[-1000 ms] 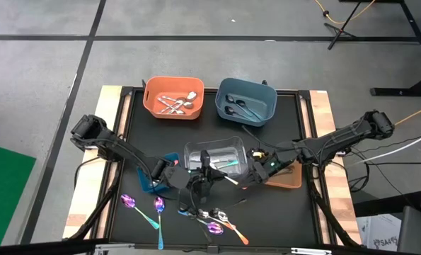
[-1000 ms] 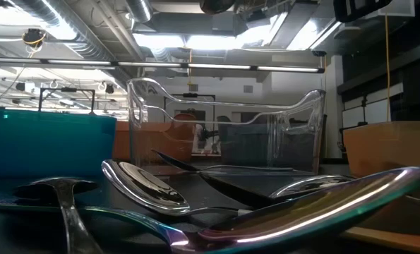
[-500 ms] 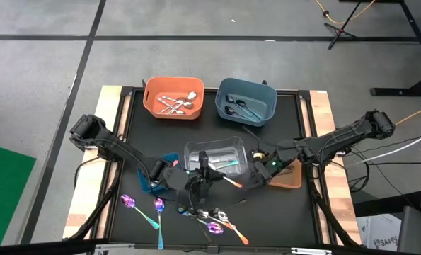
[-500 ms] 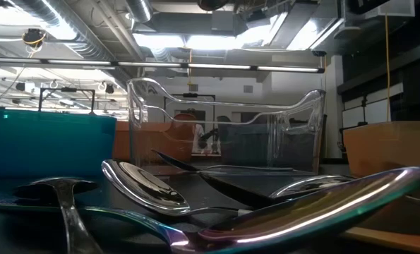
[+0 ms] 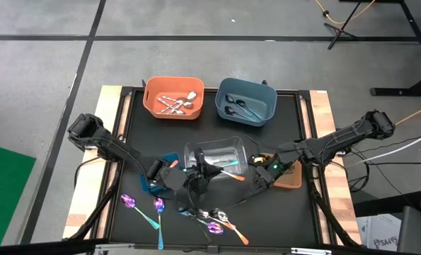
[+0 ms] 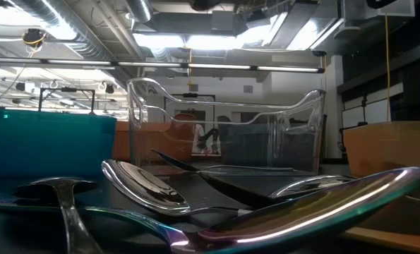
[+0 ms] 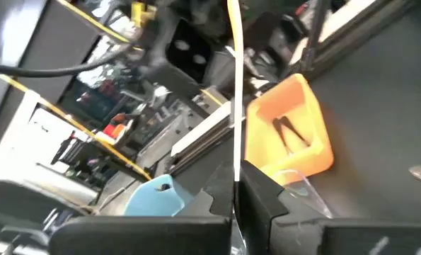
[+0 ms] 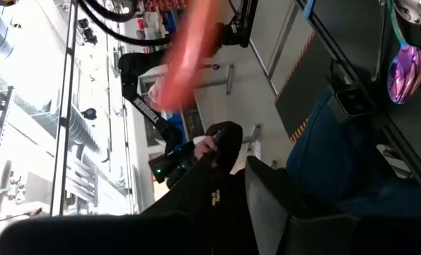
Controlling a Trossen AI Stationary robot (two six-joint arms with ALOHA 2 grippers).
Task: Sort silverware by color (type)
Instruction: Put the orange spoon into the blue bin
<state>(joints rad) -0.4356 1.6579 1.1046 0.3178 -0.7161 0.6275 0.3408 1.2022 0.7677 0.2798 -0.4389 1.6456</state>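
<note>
An orange-handled utensil (image 5: 235, 176) hangs in the air just in front of the clear bin (image 5: 214, 152), between my two arms. My left gripper (image 5: 204, 173) is shut on its silver part, which shows as a thin pale strip (image 7: 235, 106) in the left wrist view. The orange handle (image 8: 185, 53) points at my right gripper (image 5: 256, 179) and passes blurred through the right wrist view; whether that gripper touches it, I cannot tell. More silverware (image 5: 210, 219) lies on the table near the front edge, with two iridescent spoons (image 5: 143, 205) to its left. My left gripper pinches the utensil's thin silver part (image 7: 235, 170) between its two fingers. The fingers come about level from the table's left, and the utensil runs on along them toward the right arm. It is lifted clear of the table and lies roughly level.
An orange bin (image 5: 173, 97) with silver pieces and a blue bin (image 5: 246, 101) with dark ones stand at the back. A brown bin (image 5: 288, 177) sits under the right arm and a small blue bin (image 5: 153, 180) under the left. A teal-handled piece (image 5: 224, 163) lies in the clear bin.
The utensil has swung a little in the air: its handle end has gone toward the table's far edge, and more of the orange shows from above. Both hands have stayed in place and turned slightly at the wrist.
</note>
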